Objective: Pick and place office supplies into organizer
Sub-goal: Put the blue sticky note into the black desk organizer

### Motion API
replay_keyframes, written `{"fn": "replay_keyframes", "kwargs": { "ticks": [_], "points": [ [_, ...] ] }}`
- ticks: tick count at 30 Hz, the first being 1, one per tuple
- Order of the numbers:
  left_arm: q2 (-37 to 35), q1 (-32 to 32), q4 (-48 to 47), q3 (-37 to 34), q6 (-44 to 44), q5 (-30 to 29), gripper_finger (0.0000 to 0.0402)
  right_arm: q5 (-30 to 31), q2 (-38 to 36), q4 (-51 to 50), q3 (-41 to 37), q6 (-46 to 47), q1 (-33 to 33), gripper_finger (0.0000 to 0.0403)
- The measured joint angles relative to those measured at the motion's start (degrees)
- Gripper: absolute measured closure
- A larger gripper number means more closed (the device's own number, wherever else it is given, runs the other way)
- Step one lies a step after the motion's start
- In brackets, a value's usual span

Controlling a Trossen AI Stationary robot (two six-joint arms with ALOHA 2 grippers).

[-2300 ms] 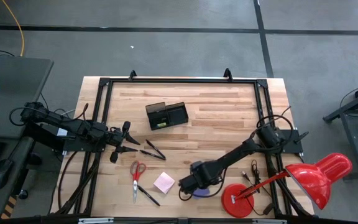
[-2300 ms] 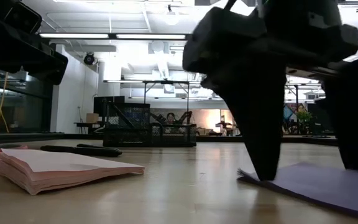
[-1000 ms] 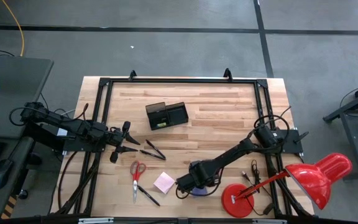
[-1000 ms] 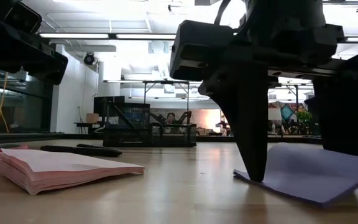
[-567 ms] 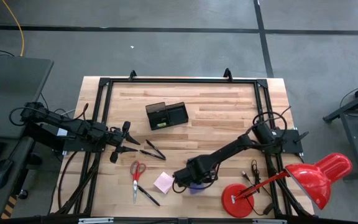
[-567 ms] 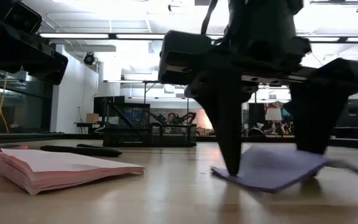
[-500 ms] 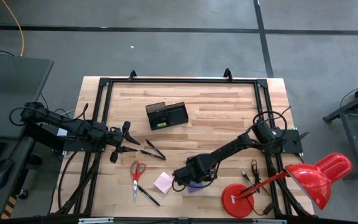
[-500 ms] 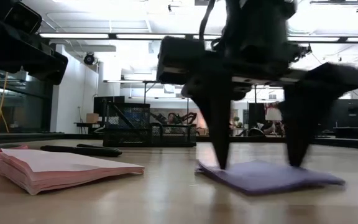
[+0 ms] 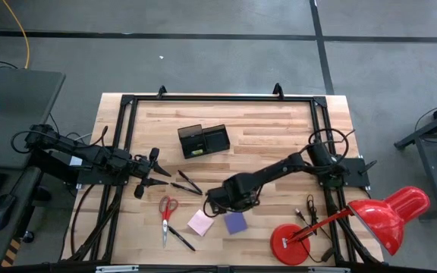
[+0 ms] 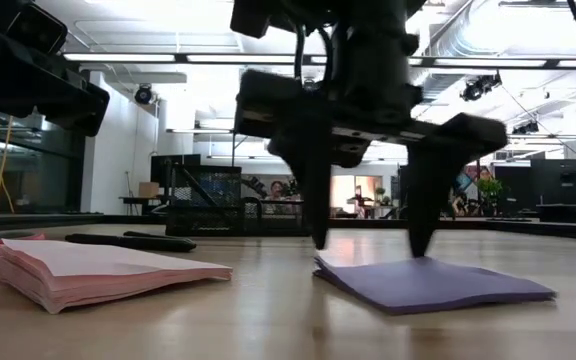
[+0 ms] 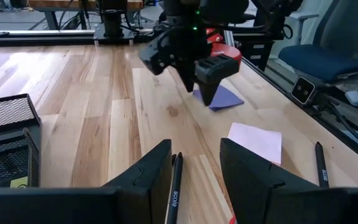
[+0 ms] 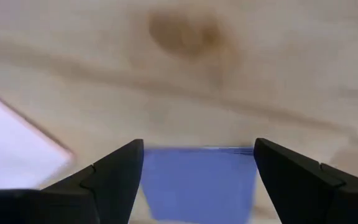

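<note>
Below us, on the wooden bench (image 9: 279,136), the right gripper (image 9: 217,203) hangs just off the surface near the middle of the front half, its jaws spread wide with nothing between them. We see its two dark fingers (image 10: 313,180) pointing down over the far edge of the purple pad (image 9: 236,223), tips just clear of the paper (the low view shows a sliver of gap). That pad lies flat near the front edge, and the pink sticky-note pad (image 9: 200,222) lies just beside it, toward the left side; the two are close but apart.

Farther toward the left along the front edge we find the red-handled scissors (image 9: 166,211), with one black pen (image 9: 179,238) angled between them and the pink pad. Two more pens (image 9: 187,184) lie near the left gripper (image 9: 152,174), which waits at the left edge of the bench with its jaws partly apart and holding nothing; one pen lies on the wood in line with the gap between its fingers (image 11: 148,174), seen from its own wrist camera.

The organizer (image 9: 203,140) stands toward the back of the bench, left of centre, something small and yellow-green showing in its left compartment. At the front right corner sits the red lamp (image 9: 385,216).
</note>
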Motion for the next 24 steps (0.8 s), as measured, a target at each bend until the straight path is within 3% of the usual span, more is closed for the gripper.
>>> {"fn": "replay_keyframes", "kwargs": {
  "ticks": [9, 24],
  "points": [
    [0.0, 0.0, 0.0, 0.0, -0.02, -0.01, 0.0279, 6.96, -0.11, -2.49, 0.09, 0.73, 2.93, 0.0105],
    [0.0, 0.01, 0.0, 0.0, -0.02, 0.0, 0.0279, 6.07, -0.26, 4.92, 0.22, 6.65, 2.3, 0.0105]
  ]
}}
